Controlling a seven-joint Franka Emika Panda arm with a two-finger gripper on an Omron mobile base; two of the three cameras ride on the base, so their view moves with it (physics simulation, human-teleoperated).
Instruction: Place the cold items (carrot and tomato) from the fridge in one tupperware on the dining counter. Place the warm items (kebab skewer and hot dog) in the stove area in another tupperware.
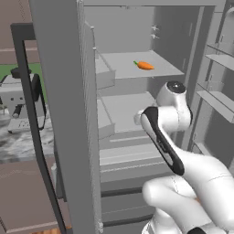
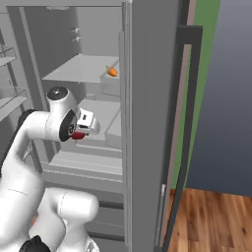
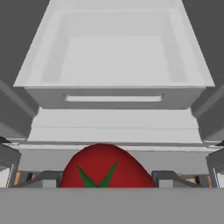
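**Tomato pinched in the hand inside the open fridge**

Nearest me, the gripper [image 3: 109, 183] pinches the red tomato [image 3: 105, 168] between its jaws, out in front of the fridge shelves. Just past it sits a pale fridge drawer [image 3: 114, 94]. The open fridge door [image 2: 147, 123] stands close on the arm's right. Farther up, the carrot [image 1: 145, 66] lies on a high shelf [image 1: 123, 64].

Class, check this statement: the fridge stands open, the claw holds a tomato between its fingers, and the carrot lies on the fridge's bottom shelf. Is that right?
Not quite. The carrot lies on the upper shelf of the open fridge, well above the arm, as the left base view shows. The rest stands: the claw has the tomato between its fingers, seen in the hand view.
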